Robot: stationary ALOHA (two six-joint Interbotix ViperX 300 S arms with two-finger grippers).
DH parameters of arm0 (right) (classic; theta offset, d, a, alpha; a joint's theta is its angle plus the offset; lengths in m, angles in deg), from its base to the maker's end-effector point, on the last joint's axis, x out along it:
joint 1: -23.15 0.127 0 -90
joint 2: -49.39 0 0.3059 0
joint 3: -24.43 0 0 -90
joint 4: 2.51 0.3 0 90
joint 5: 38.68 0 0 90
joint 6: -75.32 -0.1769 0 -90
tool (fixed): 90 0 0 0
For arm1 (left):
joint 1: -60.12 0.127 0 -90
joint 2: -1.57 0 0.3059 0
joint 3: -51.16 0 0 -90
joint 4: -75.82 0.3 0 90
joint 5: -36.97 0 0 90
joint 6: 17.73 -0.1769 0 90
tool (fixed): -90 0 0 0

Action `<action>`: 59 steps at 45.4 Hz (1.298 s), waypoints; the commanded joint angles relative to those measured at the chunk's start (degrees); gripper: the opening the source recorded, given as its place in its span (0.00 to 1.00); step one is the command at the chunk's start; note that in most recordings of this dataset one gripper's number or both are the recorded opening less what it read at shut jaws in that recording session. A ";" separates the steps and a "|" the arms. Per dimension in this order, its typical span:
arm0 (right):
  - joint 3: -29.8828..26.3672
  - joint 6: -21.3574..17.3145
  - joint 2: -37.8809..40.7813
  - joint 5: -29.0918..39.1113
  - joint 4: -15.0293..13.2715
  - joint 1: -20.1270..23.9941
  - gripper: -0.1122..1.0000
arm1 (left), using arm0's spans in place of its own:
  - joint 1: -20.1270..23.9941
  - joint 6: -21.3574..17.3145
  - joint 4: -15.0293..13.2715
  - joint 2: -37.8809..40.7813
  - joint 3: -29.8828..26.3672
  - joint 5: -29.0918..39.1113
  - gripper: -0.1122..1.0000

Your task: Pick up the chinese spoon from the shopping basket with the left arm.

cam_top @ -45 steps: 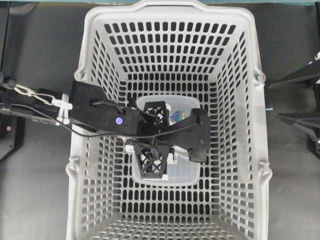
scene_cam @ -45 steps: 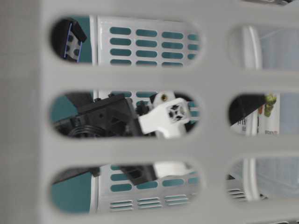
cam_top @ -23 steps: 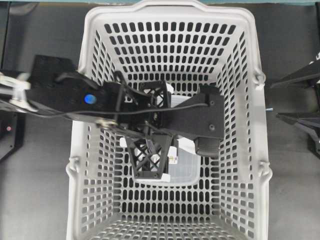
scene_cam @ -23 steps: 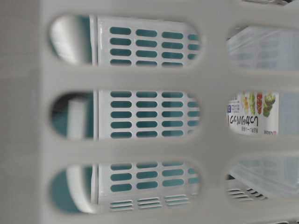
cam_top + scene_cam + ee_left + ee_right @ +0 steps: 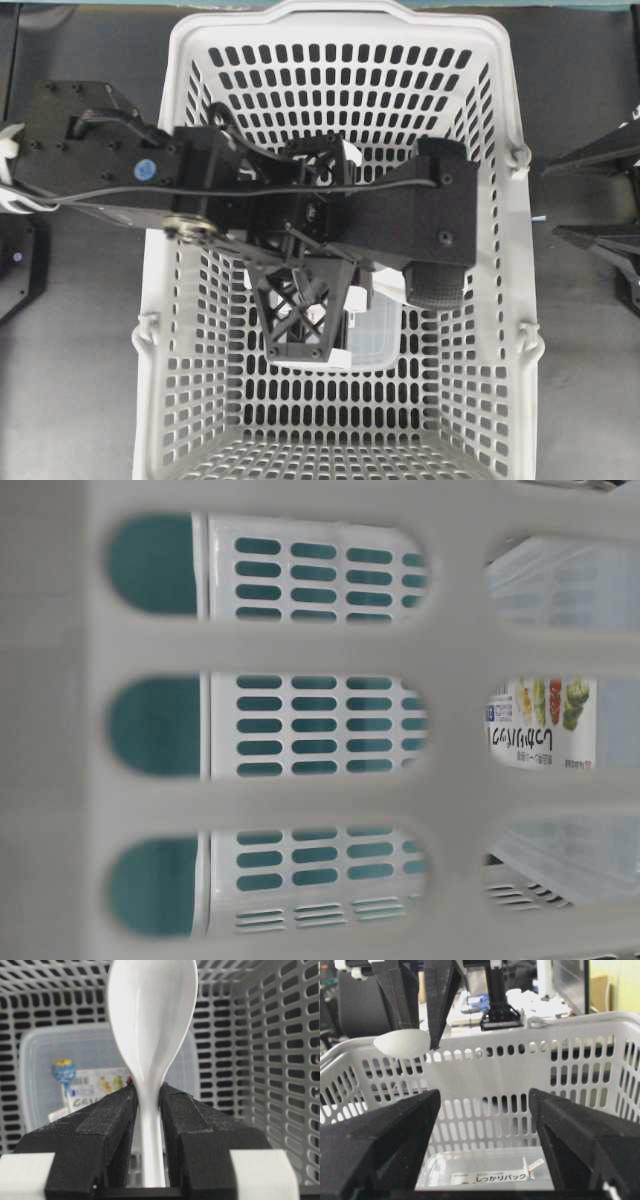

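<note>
Now chinese spoon (image 5: pixel 150 1035) above shopping basket (image 5: pixel 500 300)

From overhead, the left arm (image 5: pixel 300 210) hides the chinese spoon and half the container (image 5: pixel 380 335).

The black left arm of flat bolted plates (image 5: pixel 110 160) is extended from the left edge across the overhead view, with a cable routed along it. Its black lattice-pattern left end effector (image 5: pixel 148 1110) is clamped on a narrow white handle, one finger (image 5: pixel 107 1125) on each side. The black right end effector (image 5: pixel 485 1130) is held with its pointed fingers (image 5: pixel 385 1135) spread wide apart, nothing between them.
</note>
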 commanded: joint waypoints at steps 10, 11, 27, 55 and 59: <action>-0.88 -0.09 0.26 -0.26 0.00 0.18 0.72 | -0.09 0.53 0.26 -0.79 -1.58 -0.18 0.24; -0.79 -0.09 0.26 -0.26 0.09 0.18 0.72 | -0.09 0.53 0.26 -0.79 -1.58 -0.18 0.24; -0.88 -0.09 0.26 -0.26 0.09 0.18 0.72 | -0.18 0.53 0.26 -0.44 -2.37 2.46 0.24; -0.79 -0.18 0.26 -0.26 0.09 0.18 0.72 | 0.09 0.18 0.18 0.26 -3.16 3.52 0.24; -0.79 -0.09 0.26 -0.26 0.09 0.26 0.72 | 0.09 0.18 0.18 0.26 -3.16 3.52 0.24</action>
